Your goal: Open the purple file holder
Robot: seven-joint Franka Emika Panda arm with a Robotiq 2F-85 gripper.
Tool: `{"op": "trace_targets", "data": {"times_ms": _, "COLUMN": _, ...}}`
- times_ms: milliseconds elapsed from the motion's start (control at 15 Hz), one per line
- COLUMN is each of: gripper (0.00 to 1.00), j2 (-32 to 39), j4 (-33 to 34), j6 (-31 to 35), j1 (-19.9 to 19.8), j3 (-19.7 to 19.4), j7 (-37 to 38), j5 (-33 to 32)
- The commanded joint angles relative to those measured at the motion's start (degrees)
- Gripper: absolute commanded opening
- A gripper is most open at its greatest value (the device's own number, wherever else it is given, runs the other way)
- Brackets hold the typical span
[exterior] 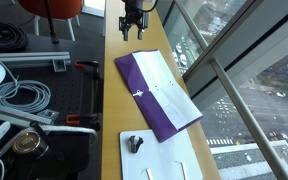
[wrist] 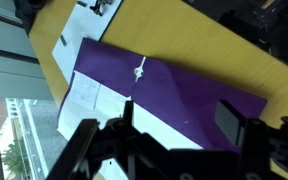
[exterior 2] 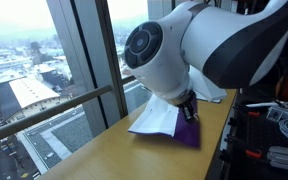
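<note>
Starts nearest with the gripper [wrist: 159,135], jaws spread wide, nothing held, hovering clear of the wooden table [exterior: 119,110]. Finds the purple file holder [wrist: 174,95] directly below and just ahead, lying flat on that table beside the window, apart from both fingers. Looks thin, light and floppy, probably slick, so likely to slide or buckle rather than lift cleanly. Offers little to pinch while flat. Suggests taking only the top cover, at the long edge with white paper sheets [wrist: 84,100] poking out toward the glass; cannot tell the hinge side for certain. Shows, farther along the table, a white sheet with a black clip [exterior: 164,155].
</note>
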Motion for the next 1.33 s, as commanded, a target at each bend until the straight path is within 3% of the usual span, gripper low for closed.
{"op": "trace_targets", "data": {"times_ms": 0, "gripper": 1.00, "j2": -4.23, "j4": -0.93, "j6": 4.21, "j1": -2.72, "j3": -0.02, "j7": -4.64, "j5": 6.79}}
{"op": "trace_targets", "data": {"times_ms": 267, "gripper": 1.00, "j2": -8.69, "j4": -1.76, "j6": 9.37, "j1": -7.51, "j3": -1.15, "j7": -12.77, "j5": 18.95}}
{"op": "trace_targets", "data": {"times_ms": 667, "gripper": 1.00, "j2": -14.86, "j4": -2.21, "j6": 9.49, "j1": -14.53, "j3": -4.13, "j7": -27.13, "j5": 36.17}}
{"op": "trace_targets", "data": {"times_ms": 1267, "gripper": 1.00, "j2": -22.70, "j4": -4.47, "j6": 13.13, "j1": -18.41, "j3": -7.04, "j7": -43.53, "j5": 40.96}}
